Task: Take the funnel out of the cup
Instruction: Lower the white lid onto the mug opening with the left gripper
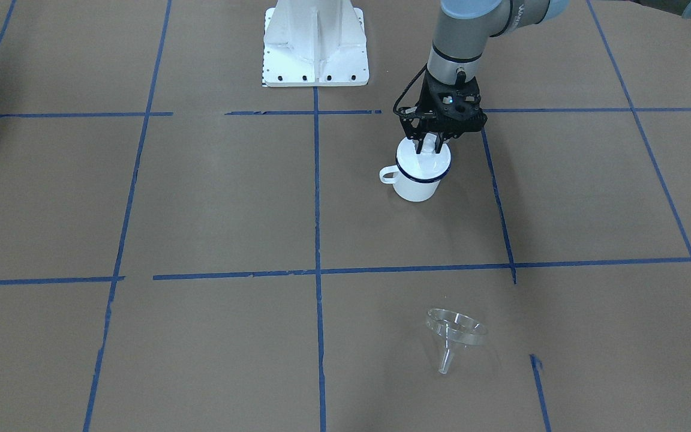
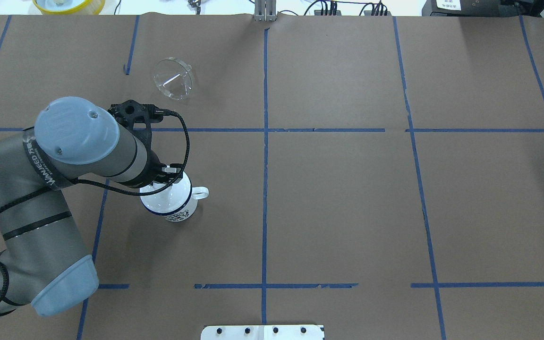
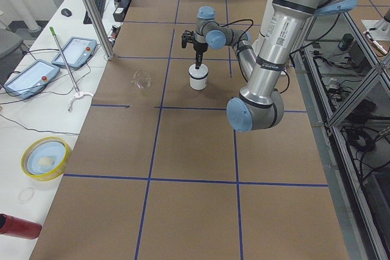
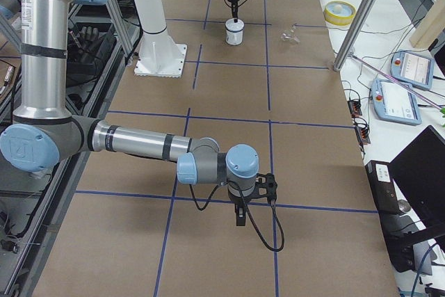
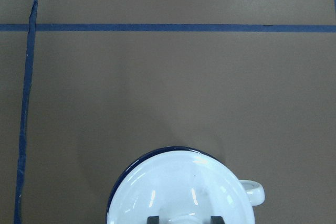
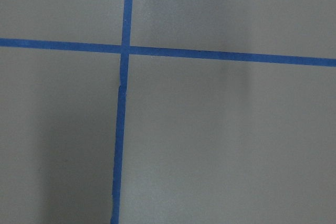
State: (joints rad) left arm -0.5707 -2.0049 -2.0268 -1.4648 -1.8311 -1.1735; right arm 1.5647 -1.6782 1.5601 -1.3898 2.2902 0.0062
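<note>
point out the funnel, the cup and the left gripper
funnel (image 1: 455, 329): exterior front-facing view, on its clear bowl
cup (image 1: 415, 188): exterior front-facing view, on its white side wall
left gripper (image 1: 428, 147): exterior front-facing view, midway between its fingertips

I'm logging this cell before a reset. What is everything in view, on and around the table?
mug: one, white with dark blue rim, standing on the table
lid: one, white, sitting on the mug
funnel: one, clear, lying on its side on the table, apart from the mug
tape lines: several, blue, a grid across the brown table
dish: one, yellow-rimmed, on the side bench
teach pendants: two, grey, side bench
base plate: one, white, at the robot's table edge
left gripper: one, black, shut on the lid's knob
right gripper: one, black, above the table, far from the mug; open or shut unclear
</note>
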